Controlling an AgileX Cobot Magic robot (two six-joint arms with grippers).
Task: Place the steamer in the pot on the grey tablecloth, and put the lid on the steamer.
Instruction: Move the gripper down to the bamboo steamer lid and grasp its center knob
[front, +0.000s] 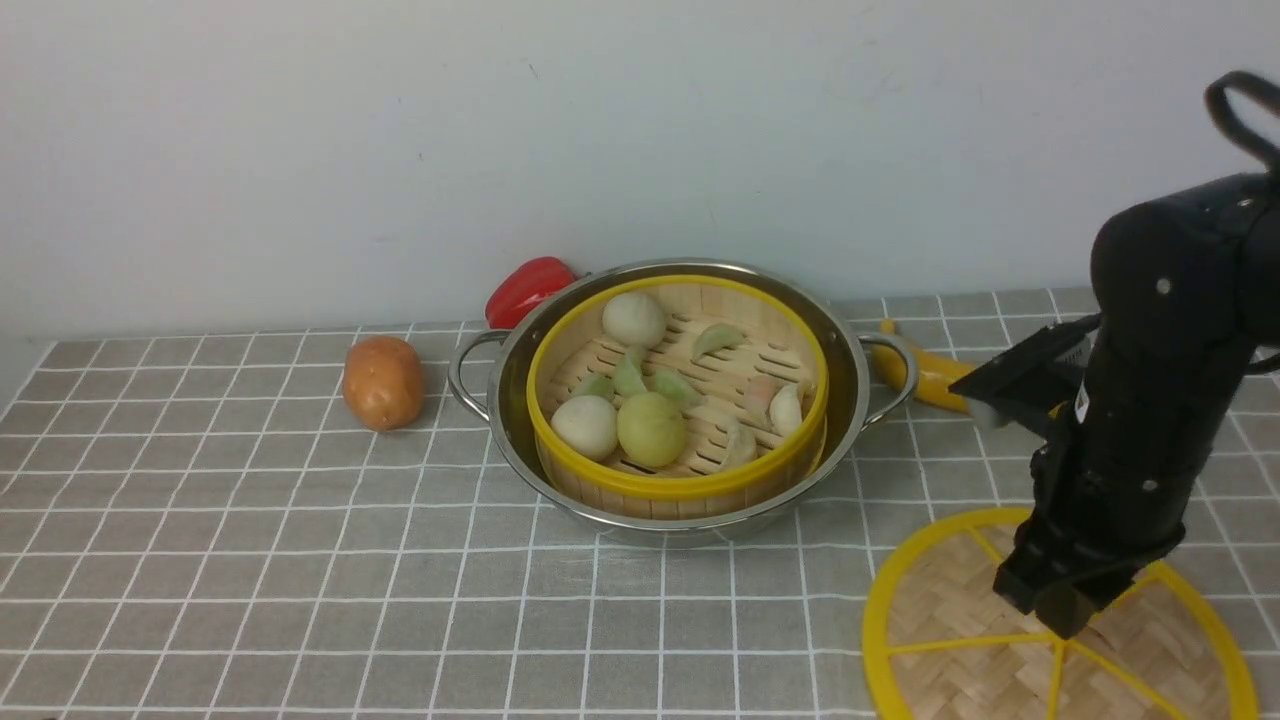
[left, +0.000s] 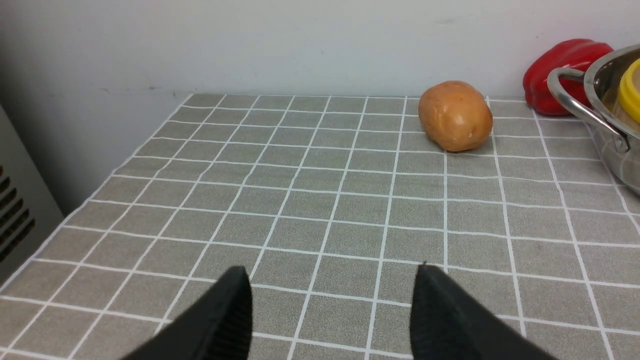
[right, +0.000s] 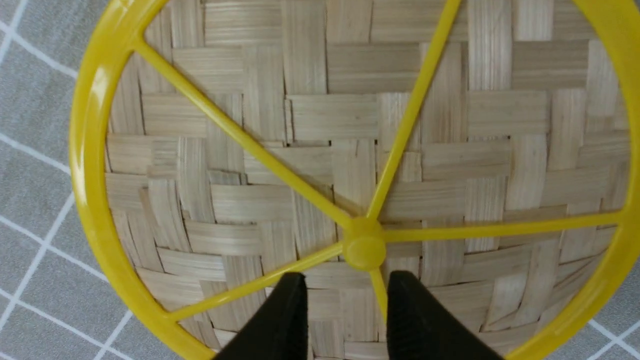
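Note:
The steamer (front: 680, 485), with buns and dumplings inside, sits in the steel pot (front: 845, 370) at the middle of the grey tablecloth (front: 300, 560). The lid (front: 950, 600) lies flat on the cloth at the front right. My right gripper (front: 1065, 615) hangs just over it, pointing down. In the right wrist view that gripper (right: 345, 282) is open beside the lid's hub (right: 364, 250), and a yellow spoke runs between its fingers. My left gripper (left: 332, 280) is open over bare cloth and holds nothing. The pot's handle (left: 585, 110) is far to its side.
A potato (front: 382, 382) lies left of the pot. A red pepper (front: 527, 285) sits behind the pot against the wall. A banana (front: 925, 378) lies beside the pot's right handle. The cloth's left edge meets a grey vented box (left: 15, 210).

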